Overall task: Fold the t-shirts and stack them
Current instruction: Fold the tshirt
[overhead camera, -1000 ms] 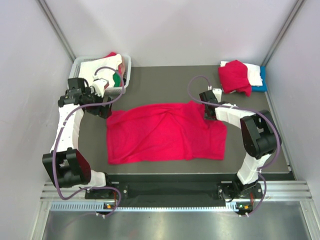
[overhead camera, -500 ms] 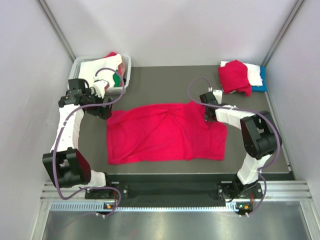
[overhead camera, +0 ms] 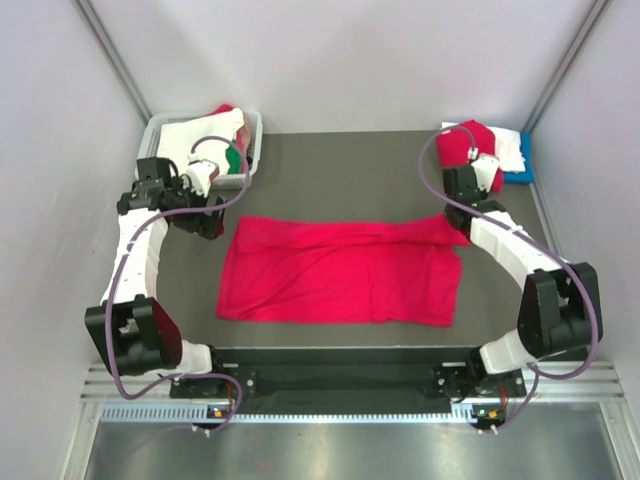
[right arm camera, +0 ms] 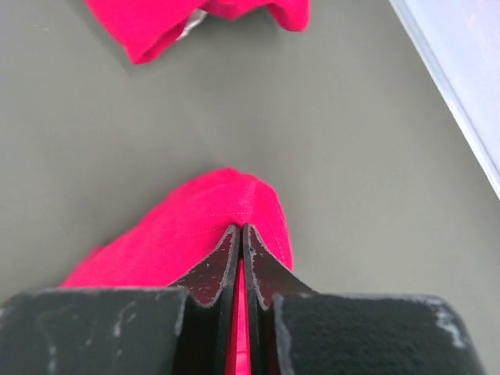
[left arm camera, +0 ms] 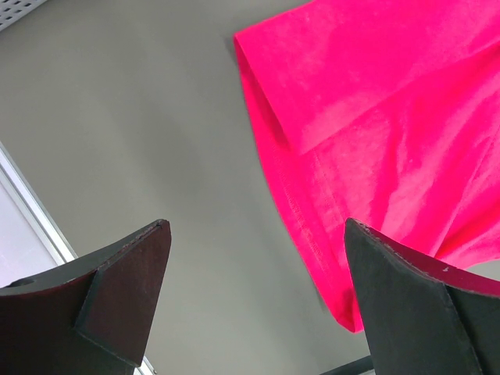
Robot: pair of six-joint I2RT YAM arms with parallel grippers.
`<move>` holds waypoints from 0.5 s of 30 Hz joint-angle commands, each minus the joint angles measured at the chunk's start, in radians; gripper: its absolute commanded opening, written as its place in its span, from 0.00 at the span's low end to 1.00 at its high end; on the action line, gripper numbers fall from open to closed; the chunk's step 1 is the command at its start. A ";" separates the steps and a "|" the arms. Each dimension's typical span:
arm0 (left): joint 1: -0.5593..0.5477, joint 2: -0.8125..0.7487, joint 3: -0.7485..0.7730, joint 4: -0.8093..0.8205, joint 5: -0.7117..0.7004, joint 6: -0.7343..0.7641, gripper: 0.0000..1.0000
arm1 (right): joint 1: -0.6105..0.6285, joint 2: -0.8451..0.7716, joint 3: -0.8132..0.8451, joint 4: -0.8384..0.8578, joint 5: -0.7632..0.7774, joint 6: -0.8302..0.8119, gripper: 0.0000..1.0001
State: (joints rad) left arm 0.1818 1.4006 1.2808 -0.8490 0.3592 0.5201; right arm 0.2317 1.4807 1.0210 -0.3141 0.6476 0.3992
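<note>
A bright red t-shirt (overhead camera: 340,272) lies spread across the middle of the dark mat, its far edge folded into a band. My right gripper (overhead camera: 458,216) (right arm camera: 241,228) is shut on the shirt's far right corner (right arm camera: 195,226), with red cloth pinched between the jaws. My left gripper (overhead camera: 212,222) (left arm camera: 255,226) hangs open just off the shirt's far left corner (left arm camera: 351,141), holding nothing. A stack of t-shirts sits at the back right: a red one (overhead camera: 468,150) (right arm camera: 156,23) on a white one (overhead camera: 510,148) and a blue one (overhead camera: 520,176).
A pale plastic tub (overhead camera: 254,140) with white and red cloth in it stands at the back left, behind my left arm. Grey walls close in both sides. A black rail (overhead camera: 350,355) runs along the mat's near edge.
My right gripper closed on the shirt's far right corner and pulled it right and back, stretching the shirt flatter and wider. The left arm has not moved.
</note>
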 commanded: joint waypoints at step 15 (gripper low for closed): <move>-0.001 -0.006 0.049 -0.015 0.070 -0.023 0.97 | 0.208 -0.193 -0.183 -0.195 -0.132 0.041 0.00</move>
State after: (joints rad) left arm 0.1818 1.4006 1.2827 -0.8608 0.3813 0.5156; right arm 0.3782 1.4040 0.8825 -0.4061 0.5182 0.4034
